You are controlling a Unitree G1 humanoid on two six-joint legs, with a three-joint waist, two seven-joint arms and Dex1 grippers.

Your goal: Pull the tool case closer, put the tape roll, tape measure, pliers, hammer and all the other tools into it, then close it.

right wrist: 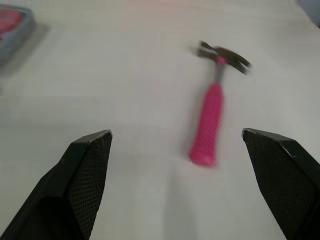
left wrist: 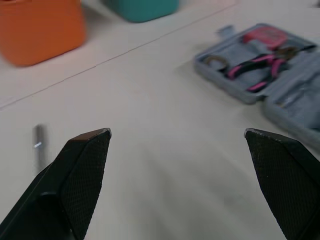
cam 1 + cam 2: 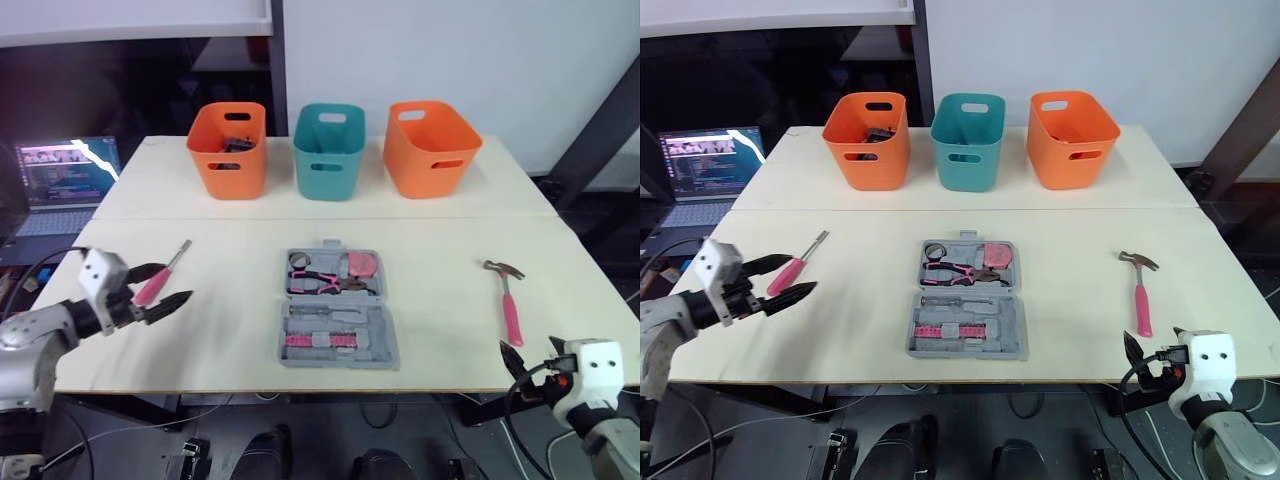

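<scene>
The grey tool case (image 3: pixel 338 322) lies open at the middle of the table. Its far half holds pink-and-black pliers (image 3: pixel 325 283), a pink tape measure (image 3: pixel 362 264) and a small ring-shaped tape roll (image 3: pixel 299 262). Pink-handled tools sit in its near half. A pink-handled hammer (image 3: pixel 508 298) lies on the table to the right. At the left lies a pink-handled screwdriver (image 3: pixel 161 274). My left gripper (image 3: pixel 168 287) hovers open just beside the screwdriver handle. Near the front edge, just short of the hammer handle (image 1: pixel 211 112), my right gripper (image 3: pixel 1137 352) stands open and holds nothing.
At the back of the table stand three bins: an orange bin (image 3: pixel 228 150) with dark items inside, a teal bin (image 3: pixel 328 152) and another orange bin (image 3: pixel 430 148). A laptop (image 3: pixel 65 185) sits off the table's left side.
</scene>
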